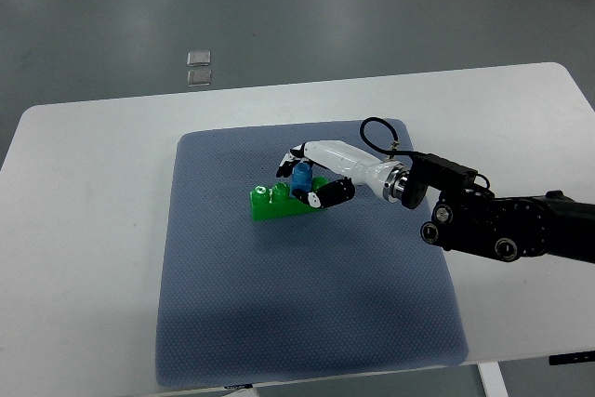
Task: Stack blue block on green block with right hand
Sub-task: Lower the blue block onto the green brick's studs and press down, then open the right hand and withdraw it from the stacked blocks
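Observation:
A long green block (pixel 276 203) with studs on top lies on the blue-grey mat (pixel 279 304), a little left of the mat's middle. A small blue block (pixel 301 177) stands just right of the green block's middle, seemingly resting on it. My right hand (pixel 303 180), white with black fingertips, comes in from the right and is curled around the blue block, fingers behind it and thumb (pixel 330 193) in front. The left hand is out of view.
The mat lies on a white table (pixel 84 230). My right forearm (pixel 502 222), black with a cable loop, crosses the mat's right edge. Two small grey squares (pixel 198 66) lie on the floor beyond the table.

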`<state>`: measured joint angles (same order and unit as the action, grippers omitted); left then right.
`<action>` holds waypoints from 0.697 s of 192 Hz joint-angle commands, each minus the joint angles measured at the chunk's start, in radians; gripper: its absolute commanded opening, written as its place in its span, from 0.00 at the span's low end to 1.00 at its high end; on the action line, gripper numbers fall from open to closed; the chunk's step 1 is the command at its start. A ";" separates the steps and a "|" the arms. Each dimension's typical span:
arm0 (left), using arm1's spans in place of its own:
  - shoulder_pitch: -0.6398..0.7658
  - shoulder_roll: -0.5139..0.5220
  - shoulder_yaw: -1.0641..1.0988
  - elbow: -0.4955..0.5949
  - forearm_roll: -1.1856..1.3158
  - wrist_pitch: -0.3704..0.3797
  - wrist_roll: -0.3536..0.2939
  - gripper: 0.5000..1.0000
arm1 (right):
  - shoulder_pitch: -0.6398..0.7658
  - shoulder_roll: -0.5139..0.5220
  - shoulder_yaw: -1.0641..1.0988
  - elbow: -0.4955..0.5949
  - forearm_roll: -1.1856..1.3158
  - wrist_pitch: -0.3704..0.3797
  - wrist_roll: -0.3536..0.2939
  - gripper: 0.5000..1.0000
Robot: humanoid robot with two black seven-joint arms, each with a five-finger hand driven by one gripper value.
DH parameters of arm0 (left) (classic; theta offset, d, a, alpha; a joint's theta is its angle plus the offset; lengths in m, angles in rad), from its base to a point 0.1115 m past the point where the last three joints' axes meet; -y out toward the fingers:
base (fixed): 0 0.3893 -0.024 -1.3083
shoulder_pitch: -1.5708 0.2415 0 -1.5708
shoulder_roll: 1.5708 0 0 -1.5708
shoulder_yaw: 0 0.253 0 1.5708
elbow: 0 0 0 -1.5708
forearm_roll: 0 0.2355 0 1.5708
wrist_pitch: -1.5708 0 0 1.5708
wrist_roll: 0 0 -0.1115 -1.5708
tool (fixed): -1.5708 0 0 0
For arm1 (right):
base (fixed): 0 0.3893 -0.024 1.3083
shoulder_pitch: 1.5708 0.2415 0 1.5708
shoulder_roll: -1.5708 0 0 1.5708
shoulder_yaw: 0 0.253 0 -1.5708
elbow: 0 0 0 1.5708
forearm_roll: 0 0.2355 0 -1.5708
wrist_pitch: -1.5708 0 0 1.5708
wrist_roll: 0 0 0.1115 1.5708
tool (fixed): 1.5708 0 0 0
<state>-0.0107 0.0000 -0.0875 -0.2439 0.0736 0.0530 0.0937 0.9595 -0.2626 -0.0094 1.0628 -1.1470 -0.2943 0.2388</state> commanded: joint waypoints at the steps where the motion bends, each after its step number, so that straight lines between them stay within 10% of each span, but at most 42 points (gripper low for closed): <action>1: 0.000 0.000 0.000 0.000 0.000 -0.001 0.000 1.00 | -0.001 -0.001 0.005 0.000 0.003 0.000 0.000 0.43; 134: 0.001 0.000 -0.001 0.000 0.000 0.001 0.000 1.00 | 0.010 -0.014 0.006 0.014 0.012 0.006 -0.001 0.59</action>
<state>-0.0093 0.0000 -0.0890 -0.2425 0.0736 0.0534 0.0937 0.9615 -0.2690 -0.0032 1.0681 -1.1396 -0.2928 0.2398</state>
